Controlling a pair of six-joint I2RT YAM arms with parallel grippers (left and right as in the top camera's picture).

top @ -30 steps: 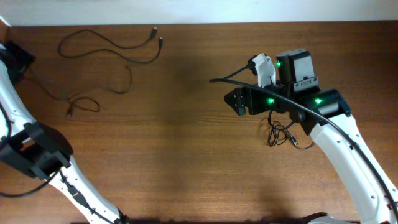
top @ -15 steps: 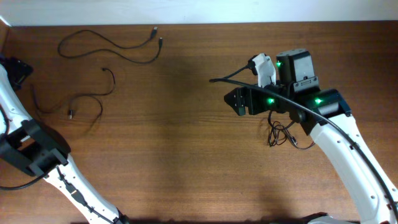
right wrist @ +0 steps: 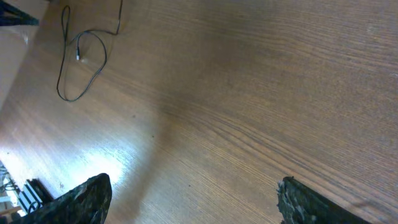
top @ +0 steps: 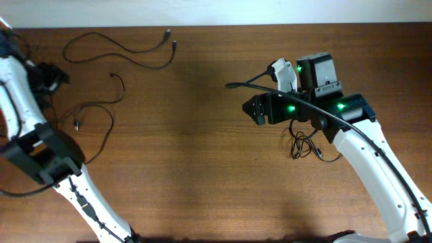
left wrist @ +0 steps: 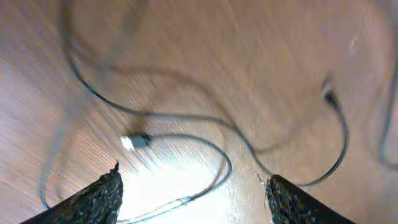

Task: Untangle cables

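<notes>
Swinging inward from the counter's [top: 202,175] left edge over the last second, the left arm [top: 23,101] now holds its jaws wide and empty over part of the second cable [top: 122,91]. That cable has gone slack in an open, wavy loop, apart from the long cable [top: 150,68] spread along the top of the table. Those two look freed. Right jaws hang wide over bare wood, gripping nothing. The knotted bunch [top: 305,145] beneath the right arm [top: 364,155] seems to be what's left.
</notes>
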